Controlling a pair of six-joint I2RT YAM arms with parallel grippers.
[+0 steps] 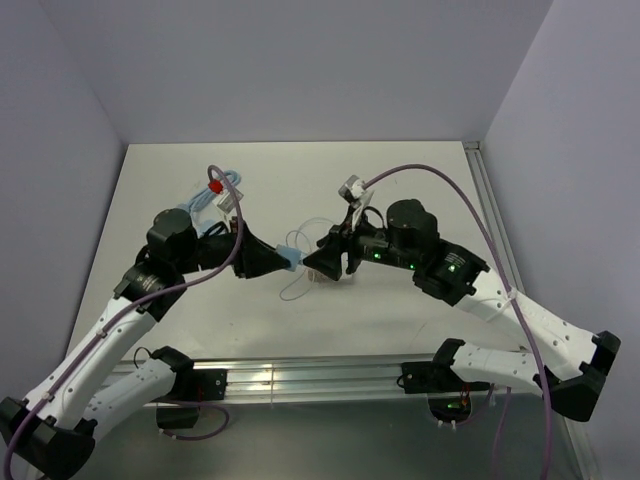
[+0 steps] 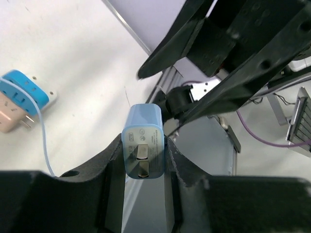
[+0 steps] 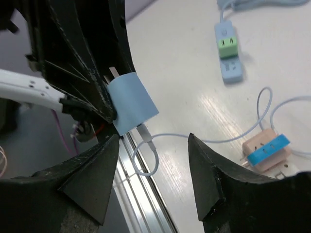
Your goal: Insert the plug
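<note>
A white table (image 1: pixel 300 170) stands between pale grey walls (image 1: pixel 300 60), an aluminium rail (image 1: pixel 300 378) along its near edge

The black fingers (image 2: pixel 109 162) of my left gripper (image 2: pixel 143 148) frame a pale blue plug (image 2: pixel 143 131) with silver prongs, while at ten o'clock on the white table (image 2: pixel 82 53) lies a peach-and-bright-blue adapter (image 2: pixel 19 97) crossed by a pale blue cable (image 2: pixel 43 141).

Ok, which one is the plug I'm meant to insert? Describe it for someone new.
Follow the left arm to its jaws, near the middle of the white table. Pinched between them is a small light-blue charger block trailing a thin pale cable. Unlike the blue-and-beige adapter lying on the table, it is one plain colour and held aloft.
</note>
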